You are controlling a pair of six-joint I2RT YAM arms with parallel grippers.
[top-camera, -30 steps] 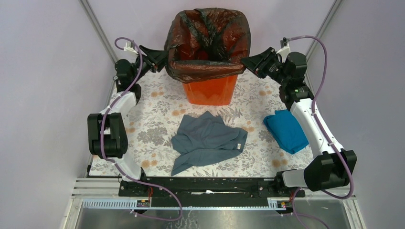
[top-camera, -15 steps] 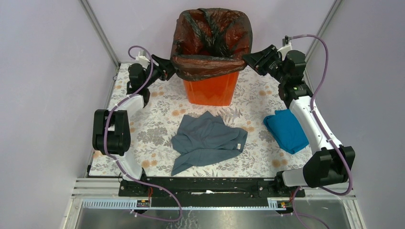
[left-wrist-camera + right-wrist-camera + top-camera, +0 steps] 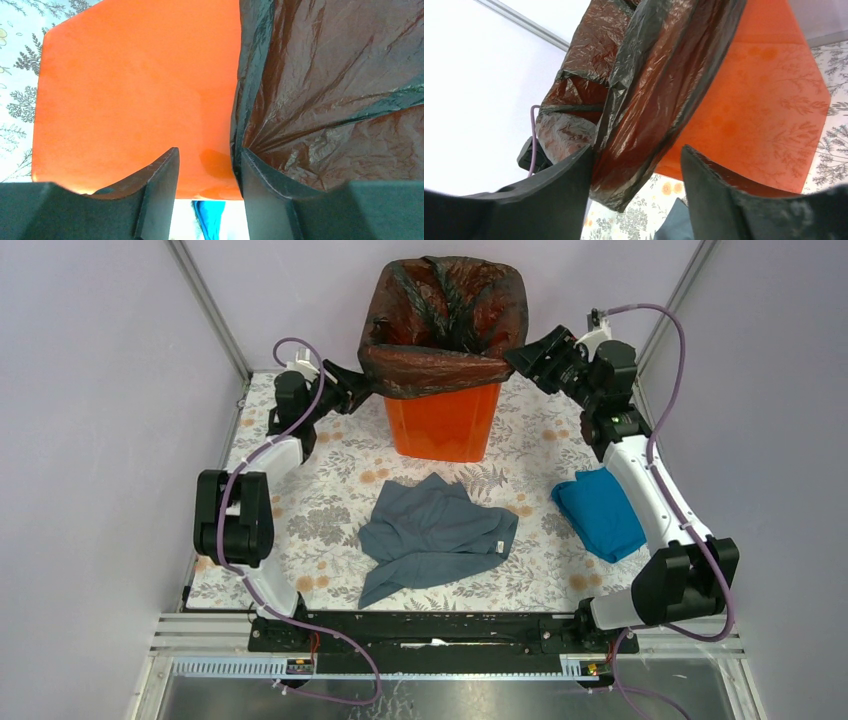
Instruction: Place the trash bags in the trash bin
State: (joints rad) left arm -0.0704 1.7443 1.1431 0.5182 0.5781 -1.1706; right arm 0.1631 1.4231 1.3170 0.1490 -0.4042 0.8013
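Top external view: the thin, glossy, crinkled black plastic trash bag [image 3: 440,365] sits inside the bright orange, square, tapered plastic trash bin [image 3: 440,425], its mouth turned over the bin's rim as a brownish skirt. The left hand [image 3: 352,388] is at the bin's left upper corner and the right hand [image 3: 520,352] at its right upper corner. A second ago the skirt was stretched wider and hung lower. Now it is drawn in and more bare orange wall shows below it, while the left hand has come in close to the bin. I judge the lining nearly finished, with both hands already open. A crumpled grey cloth [image 3: 435,535] lies on the floral tabletop [image 3: 320,510] in front of the bin, a blue folded cloth [image 3: 600,512] to the bin's front right.

Left wrist view: the left hand [image 3: 207,155] has its jaws apart, bin wall showing through the gap, the bag's edge against one finger.

Right wrist view: the right hand [image 3: 636,150] is spread wide, with the bag's hem hanging loose between the fingers, unpinched.
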